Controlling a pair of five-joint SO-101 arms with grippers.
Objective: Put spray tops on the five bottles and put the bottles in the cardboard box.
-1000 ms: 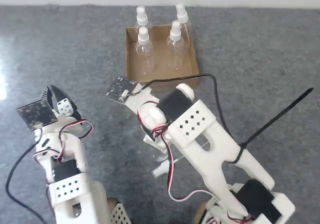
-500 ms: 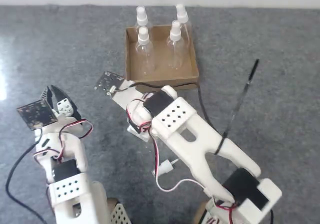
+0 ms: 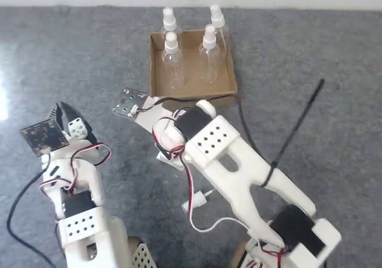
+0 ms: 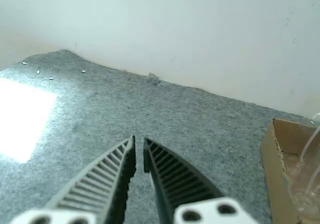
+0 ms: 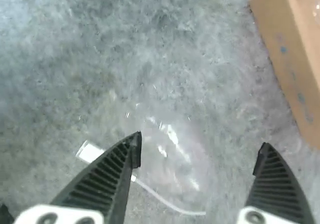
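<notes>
A clear bottle point(image 5: 167, 156) without a top lies on the grey carpet. My right gripper point(image 5: 200, 141) hangs open just above it, one finger on each side. A white spray top point(image 3: 199, 199) with its thin tube lies on the carpet by my right arm point(image 3: 209, 142), which hides the bottle in the high view. The cardboard box point(image 3: 155, 71) stands at the far middle. Two topped bottles point(image 3: 172, 52) stand inside it and two more point(image 3: 169, 18) at its far wall. My left gripper point(image 4: 139, 143) sits shut and empty to the left, near the front.
A black cable point(image 3: 248, 134) trails from the right arm past the box's near corner. A stiff black strap point(image 3: 301, 122) sticks out from the arm to the right. The carpet point(image 3: 71, 59) lies bare left of the box, and a pale wall point(image 4: 200, 29) rises behind.
My right arm has swung left and drawn nearer to the box, bringing its gripper over the lying bottle, which it now covers in the high view. The left arm has not moved.
</notes>
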